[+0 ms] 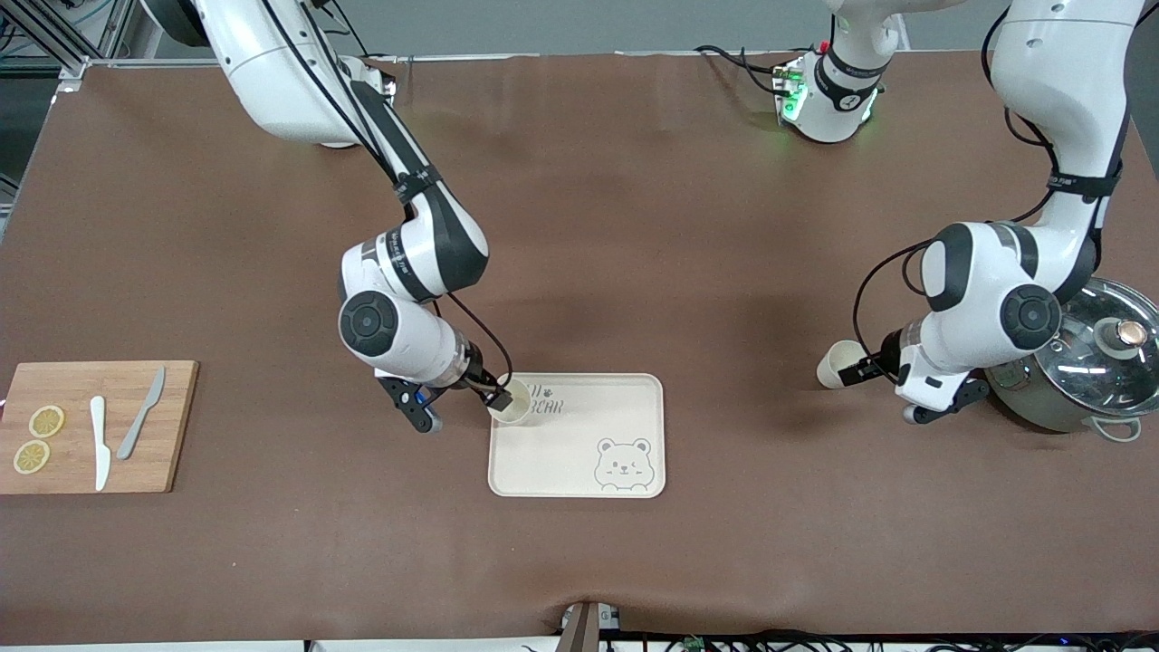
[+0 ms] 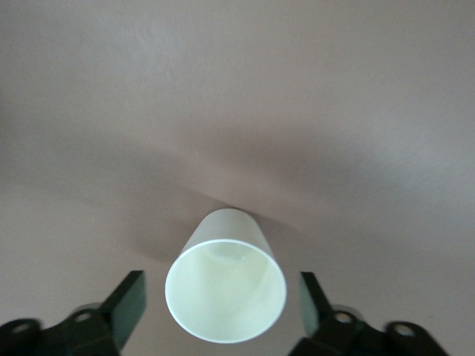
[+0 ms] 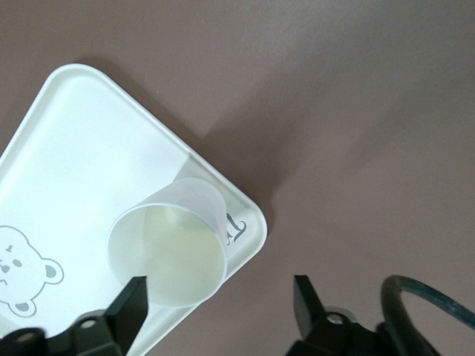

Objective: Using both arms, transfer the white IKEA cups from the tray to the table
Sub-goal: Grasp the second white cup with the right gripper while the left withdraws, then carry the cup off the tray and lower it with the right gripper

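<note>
Now the left gripper (image 2: pixel 221 315) stands apart around its cup (image 2: pixel 225 285), clear of both sides. Right gripper (image 3: pixel 219 304) open too, one finger (image 3: pixel 130 304) touching the tray cup (image 3: pixel 169 248).

Even overhead light, soft shadows, blurred wrist views.

The front view was bright and sharp across the brown desk (image 1: pixel 634 226), lit from above, with faint diffuse shadows spreading beneath both arms and a small glare spot on the pot lid (image 1: pixel 1100 349) at the left arm's end. Green light glowed at the left arm's base (image 1: pixel 792 95). In the left wrist view the cup (image 2: pixel 225 285) was in fair focus, casting a broad soft shadow on the desk, while the black fingers (image 2: pixel 122 311) at the frame's edge were blurred. In the right wrist view the tray (image 3: pixel 82 170) looked slightly washed out, its rim and the cup (image 3: pixel 169 252) threw darker shadows, and the fingers (image 3: pixel 126 311) were out of focus.
</note>
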Controlling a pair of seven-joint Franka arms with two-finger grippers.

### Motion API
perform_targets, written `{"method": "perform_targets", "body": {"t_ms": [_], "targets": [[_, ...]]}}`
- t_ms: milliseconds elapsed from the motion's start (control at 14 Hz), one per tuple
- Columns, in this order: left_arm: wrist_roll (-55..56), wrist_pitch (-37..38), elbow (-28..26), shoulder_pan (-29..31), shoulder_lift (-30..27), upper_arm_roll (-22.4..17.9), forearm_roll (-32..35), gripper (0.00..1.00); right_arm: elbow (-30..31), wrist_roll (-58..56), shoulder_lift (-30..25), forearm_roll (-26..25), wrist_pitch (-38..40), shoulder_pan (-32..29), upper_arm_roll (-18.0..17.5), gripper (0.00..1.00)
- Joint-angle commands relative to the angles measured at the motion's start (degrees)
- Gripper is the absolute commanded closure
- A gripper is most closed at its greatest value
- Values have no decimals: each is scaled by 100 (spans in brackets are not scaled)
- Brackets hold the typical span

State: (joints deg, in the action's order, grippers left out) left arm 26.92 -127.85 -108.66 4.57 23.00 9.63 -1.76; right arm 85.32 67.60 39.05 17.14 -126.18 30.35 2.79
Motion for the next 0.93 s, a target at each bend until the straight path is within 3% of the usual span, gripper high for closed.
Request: {"method": "perform_targets", "body": {"t_ms": [0,143,214,357,643,857], "targets": [[94,102,-32,27,-426,30,-211,0,-103,236,251,70,-433,121,46,36],[164,137,-41,18,-708,39,-220,0,-103,236,313,62,-452,147,46,60],[164,216,-32,18,-857,39,-220,0,-94,227,322,1,-452,173,46,79],[164,269,-24,26,-1094,39,-220,0,-94,227,322,-61,-417,165,55,100],[50,278,178,140,-1271,-23,-150,0,-112,219,156,-53,-329,95,72,100],[6,418,476,193,-1219,-40,-140,0,-382,79,-336,-44,853,-352,81,100]]}}
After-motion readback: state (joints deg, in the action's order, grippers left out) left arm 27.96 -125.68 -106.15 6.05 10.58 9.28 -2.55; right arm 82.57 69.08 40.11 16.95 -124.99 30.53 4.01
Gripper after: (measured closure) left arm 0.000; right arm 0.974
